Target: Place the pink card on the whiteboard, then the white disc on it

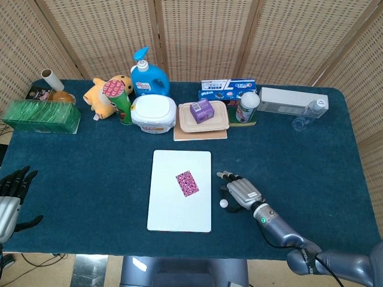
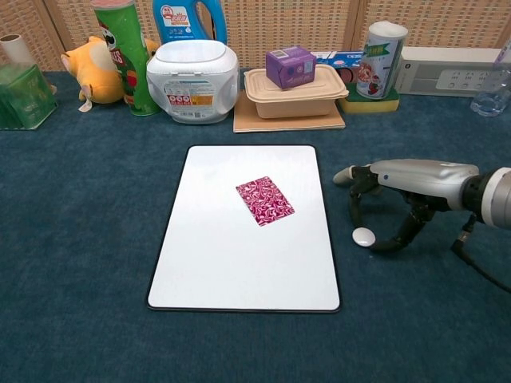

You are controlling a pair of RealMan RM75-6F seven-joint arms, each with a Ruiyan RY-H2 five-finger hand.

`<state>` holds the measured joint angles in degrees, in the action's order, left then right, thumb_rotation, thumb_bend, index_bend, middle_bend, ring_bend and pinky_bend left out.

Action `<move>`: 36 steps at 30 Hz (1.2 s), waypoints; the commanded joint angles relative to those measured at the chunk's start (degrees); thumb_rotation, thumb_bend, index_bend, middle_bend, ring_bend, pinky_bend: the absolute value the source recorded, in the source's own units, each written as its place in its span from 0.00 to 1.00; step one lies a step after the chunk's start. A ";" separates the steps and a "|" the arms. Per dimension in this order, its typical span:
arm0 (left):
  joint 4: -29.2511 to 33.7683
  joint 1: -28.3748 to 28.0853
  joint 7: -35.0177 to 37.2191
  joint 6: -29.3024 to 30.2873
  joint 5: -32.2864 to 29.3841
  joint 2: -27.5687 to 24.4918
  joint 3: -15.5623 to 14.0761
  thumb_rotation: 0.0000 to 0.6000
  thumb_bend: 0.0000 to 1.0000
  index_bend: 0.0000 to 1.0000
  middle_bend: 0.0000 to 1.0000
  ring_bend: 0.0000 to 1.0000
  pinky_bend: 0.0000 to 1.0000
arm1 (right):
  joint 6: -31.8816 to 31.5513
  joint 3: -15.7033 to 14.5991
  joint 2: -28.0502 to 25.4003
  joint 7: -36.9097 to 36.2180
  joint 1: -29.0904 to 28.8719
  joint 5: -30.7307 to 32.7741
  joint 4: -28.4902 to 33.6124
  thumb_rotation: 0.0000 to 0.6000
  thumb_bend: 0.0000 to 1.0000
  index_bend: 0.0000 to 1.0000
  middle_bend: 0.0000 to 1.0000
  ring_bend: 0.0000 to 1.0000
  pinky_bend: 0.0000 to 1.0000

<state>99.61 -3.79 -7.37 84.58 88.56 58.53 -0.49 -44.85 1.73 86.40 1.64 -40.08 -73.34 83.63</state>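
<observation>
The pink patterned card (image 1: 187, 183) (image 2: 265, 201) lies flat near the middle of the whiteboard (image 1: 179, 209) (image 2: 239, 271). Just off the board's right edge, the small white disc (image 1: 224, 203) (image 2: 364, 235) rests on the blue cloth. My right hand (image 1: 242, 192) (image 2: 399, 187) arches over the disc, palm down. Its fingertips (image 2: 354, 215) point down on one side of the disc and the thumb comes down on the other, and nothing is lifted. My left hand (image 1: 11, 197) hangs at the lower left table edge with its fingers apart, holding nothing; the chest view does not show it.
Along the back stand a green box (image 1: 40, 115), a plush toy (image 1: 100, 95), a chip can (image 1: 122, 101), a blue detergent bottle (image 1: 146, 75), a white tub (image 1: 154, 112), a lunch box with a purple box (image 1: 202, 111), a tin (image 1: 246, 107) and a clear bottle (image 1: 308, 113).
</observation>
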 commanded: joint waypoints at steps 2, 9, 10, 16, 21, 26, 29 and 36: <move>-0.03 -0.02 0.00 -0.03 -0.02 0.03 0.00 1.00 0.08 0.00 0.00 0.00 0.07 | -0.01 0.00 0.11 0.16 0.08 -0.07 -0.08 1.00 0.31 0.44 0.08 0.00 0.15; -0.01 0.01 0.01 0.04 0.02 0.02 -0.02 1.00 0.08 0.00 0.00 0.00 0.07 | -0.17 0.09 0.32 0.12 0.23 -0.39 -0.10 1.00 0.32 0.50 0.08 0.00 0.15; -0.01 0.02 0.02 0.04 0.04 0.02 -0.03 1.00 0.08 0.00 0.00 0.00 0.07 | -0.24 0.10 0.34 0.08 0.26 -0.47 -0.07 1.00 0.32 0.51 0.08 0.00 0.15; -0.02 0.04 0.00 0.09 0.11 0.03 -0.06 1.00 0.08 0.00 0.00 0.00 0.07 | -0.83 0.02 0.50 0.00 0.63 -0.99 -0.06 1.00 0.32 0.55 0.09 0.00 0.15; -0.02 0.04 -0.06 0.07 0.10 0.03 -0.07 1.00 0.08 0.00 0.00 0.00 0.07 | -1.26 0.20 0.27 -0.03 0.84 -1.21 0.32 1.00 0.32 0.55 0.09 0.00 0.15; -0.02 0.04 0.14 0.11 0.08 -0.03 -0.03 1.00 0.08 0.00 0.00 0.00 0.07 | -1.80 1.40 -0.85 0.16 0.50 -1.12 1.67 1.00 0.33 0.55 0.09 0.00 0.15; -0.01 -0.01 0.17 0.02 0.15 -0.06 -0.07 1.00 0.08 0.00 0.00 0.00 0.07 | -1.79 2.64 -1.55 0.70 -0.14 -0.50 2.80 1.00 0.33 0.55 0.09 0.00 0.15; -0.02 0.13 0.59 0.29 0.48 -0.23 -0.21 1.00 0.08 0.00 0.00 0.00 0.07 | -0.44 6.29 -1.73 4.25 -3.06 3.25 5.16 1.00 0.33 0.55 0.09 0.00 0.15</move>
<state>99.59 -3.68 -6.85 84.83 89.01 58.32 -0.69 -45.70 7.26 84.56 4.97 -42.36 -71.03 88.28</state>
